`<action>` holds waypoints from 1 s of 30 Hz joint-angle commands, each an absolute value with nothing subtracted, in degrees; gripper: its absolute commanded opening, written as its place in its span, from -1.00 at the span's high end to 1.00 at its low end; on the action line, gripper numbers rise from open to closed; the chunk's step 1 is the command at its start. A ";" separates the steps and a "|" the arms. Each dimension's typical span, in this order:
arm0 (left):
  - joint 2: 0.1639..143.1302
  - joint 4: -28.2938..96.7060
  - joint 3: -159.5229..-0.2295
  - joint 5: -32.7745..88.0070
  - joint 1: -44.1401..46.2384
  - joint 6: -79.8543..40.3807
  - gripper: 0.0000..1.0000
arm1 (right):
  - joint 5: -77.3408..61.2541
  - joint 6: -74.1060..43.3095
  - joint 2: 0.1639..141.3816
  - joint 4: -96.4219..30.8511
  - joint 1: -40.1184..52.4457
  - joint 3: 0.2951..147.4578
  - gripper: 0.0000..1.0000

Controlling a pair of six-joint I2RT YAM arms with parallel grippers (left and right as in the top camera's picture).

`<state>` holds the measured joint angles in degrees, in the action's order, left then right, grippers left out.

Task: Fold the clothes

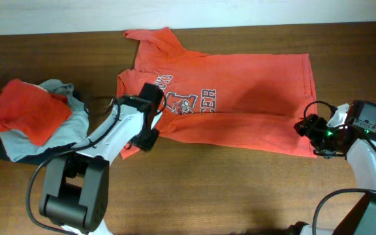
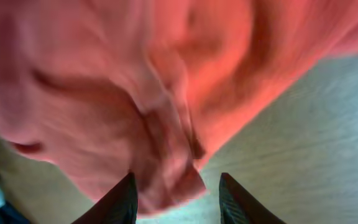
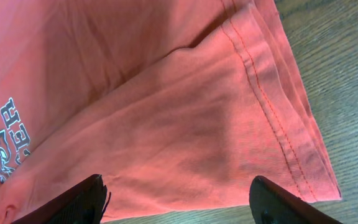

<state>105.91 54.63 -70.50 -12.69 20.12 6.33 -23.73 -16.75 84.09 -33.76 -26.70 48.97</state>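
The large orange-red short-sleeved T-shirt [image 1: 240, 98] lies partly folded on the brown wooden table [image 1: 207, 196], long axis running arm to arm: hem corner under the right gripper [image 3: 178, 180], its 2 fingers spread; collar end by the left gripper [image 2: 176, 182], fingers closing on bunched cloth

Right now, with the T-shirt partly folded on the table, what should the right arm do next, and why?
Probably keep the right gripper still while the left arm works. Its fingers stand wide open over the hem corner, gripping nothing, while the left gripper, now closing, has cloth bunched between its fingers at the other end.
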 commanded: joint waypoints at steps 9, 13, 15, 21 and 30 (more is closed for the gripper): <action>106.17 53.93 -69.67 -16.36 19.99 5.34 0.99 | -24.45 -16.95 84.38 -33.67 -26.63 49.82 -0.57; 106.17 59.29 -76.38 -20.01 19.97 5.15 0.99 | -24.45 -16.95 84.38 -33.65 -26.63 49.82 -0.57; 106.17 61.23 -79.70 -21.80 19.97 5.17 1.00 | -24.45 -16.95 84.38 -33.69 -26.63 49.82 -0.58; 106.17 60.38 -89.38 -26.55 19.79 5.98 1.00 | -24.45 -16.95 84.38 -33.67 -26.63 49.82 -0.57; 106.17 45.93 -90.76 -18.87 16.75 11.46 0.99 | -24.45 -16.95 84.38 -33.80 -26.63 49.82 -0.58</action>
<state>106.34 44.51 -89.80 -24.86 17.32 9.43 -23.73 -16.71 84.20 -33.80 -26.70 48.97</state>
